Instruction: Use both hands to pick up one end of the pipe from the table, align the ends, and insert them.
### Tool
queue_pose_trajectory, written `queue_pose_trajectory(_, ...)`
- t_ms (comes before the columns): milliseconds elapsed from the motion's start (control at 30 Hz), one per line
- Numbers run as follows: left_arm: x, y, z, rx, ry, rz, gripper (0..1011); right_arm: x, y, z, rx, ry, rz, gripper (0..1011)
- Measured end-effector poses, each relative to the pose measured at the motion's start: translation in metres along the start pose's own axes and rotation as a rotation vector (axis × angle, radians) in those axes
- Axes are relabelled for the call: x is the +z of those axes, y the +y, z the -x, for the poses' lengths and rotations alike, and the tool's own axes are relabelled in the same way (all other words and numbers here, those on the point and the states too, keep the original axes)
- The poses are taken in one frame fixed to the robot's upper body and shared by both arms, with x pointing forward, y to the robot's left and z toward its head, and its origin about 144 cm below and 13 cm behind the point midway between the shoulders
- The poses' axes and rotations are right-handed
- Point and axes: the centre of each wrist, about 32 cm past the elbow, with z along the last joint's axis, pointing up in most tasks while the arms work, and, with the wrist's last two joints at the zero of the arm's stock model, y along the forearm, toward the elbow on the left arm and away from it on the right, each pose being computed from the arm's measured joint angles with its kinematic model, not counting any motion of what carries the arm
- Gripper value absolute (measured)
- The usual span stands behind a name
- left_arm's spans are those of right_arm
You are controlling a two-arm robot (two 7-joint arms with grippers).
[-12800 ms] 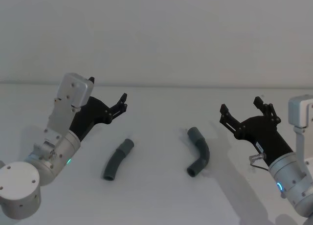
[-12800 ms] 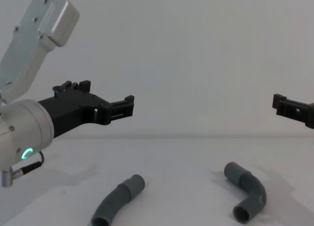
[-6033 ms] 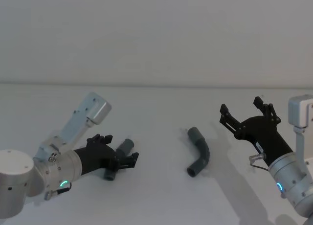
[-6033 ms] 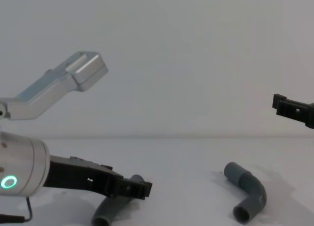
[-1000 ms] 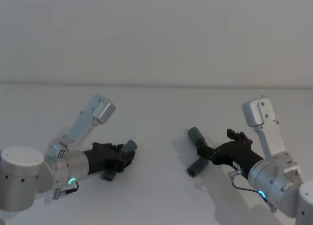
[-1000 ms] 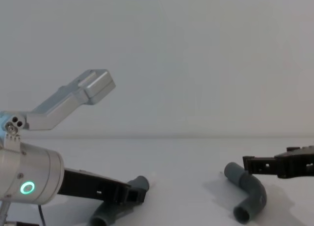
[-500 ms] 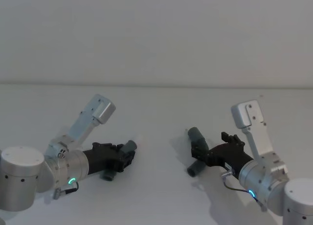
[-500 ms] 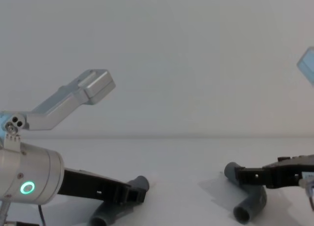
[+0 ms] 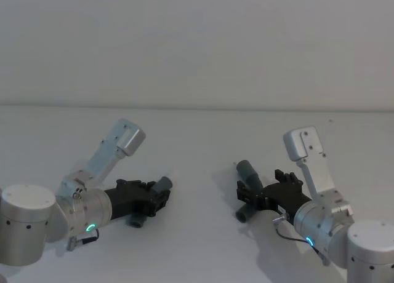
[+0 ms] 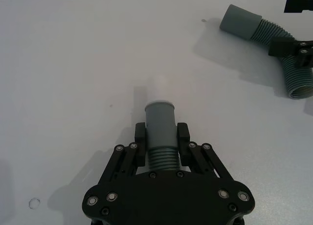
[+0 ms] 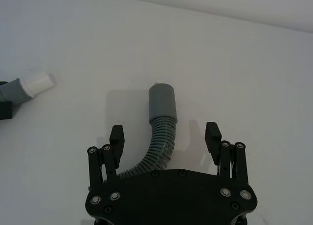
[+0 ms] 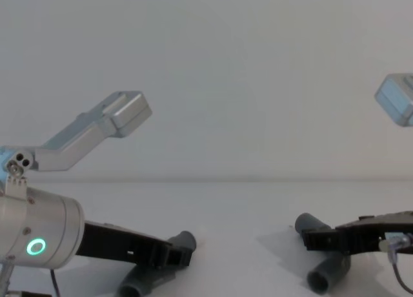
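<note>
1. The pipe (image 9: 247,170) is sitting in two parts on the plain matte white table (image 9: 197,246). These are a dark-grey ribbed hose piece with a narrow white tip (image 10: 160,118) on your left and a bent dark-grey ribbed hose piece with a wider grey cuff (image 11: 161,132) on your right, well apart from each other.
2. Your black plastic left gripper (image 10: 161,137) is clamping the tipped piece on its smooth cuff, just ahead of the ribs, with the jaws drawn in tight against it. I cannot tell whether the piece is leaving the table.
3. Your black plastic right gripper (image 11: 164,135) is straddling the bent piece with its jaws spread wide, and neither finger is touching the hose.
4. In my judgement, you are risking a poor grasp on the right. The jaws are lining up on the curved ribs behind the cuff, so one finger meeting the hose first may push or roll it aside.
5. You are also risking droop. A right-hand grip that far back on flexible ribs may let the cuff sag or swing off line, and then the tip would be striking the rim.
6. The white tip is blending into the white table, which is making alignment harder to judge.
7. The wider cuff is the only thing here acting as a receptacle, and nothing is entering it yet.
</note>
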Motion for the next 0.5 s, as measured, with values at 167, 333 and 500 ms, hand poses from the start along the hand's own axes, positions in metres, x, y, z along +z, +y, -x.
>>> queue_pose_trajectory(167, 0.0000, 0.0000, 0.0000, 0.000, 0.000, 0.000, 357, 0.0024, 0.0027, 0.0017, -0.008, 0.009, 0.026, 1000)
queue_pose_trajectory(333, 0.0000, 0.0000, 0.0000, 0.000, 0.000, 0.000, 356, 0.0040, 0.0043, 0.0029, -0.015, 0.017, 0.041, 1000)
queue_pose_trajectory(500, 0.0000, 0.0000, 0.0000, 0.000, 0.000, 0.000, 357, 0.0055, 0.0057, 0.0040, -0.022, 0.022, 0.055, 1000)
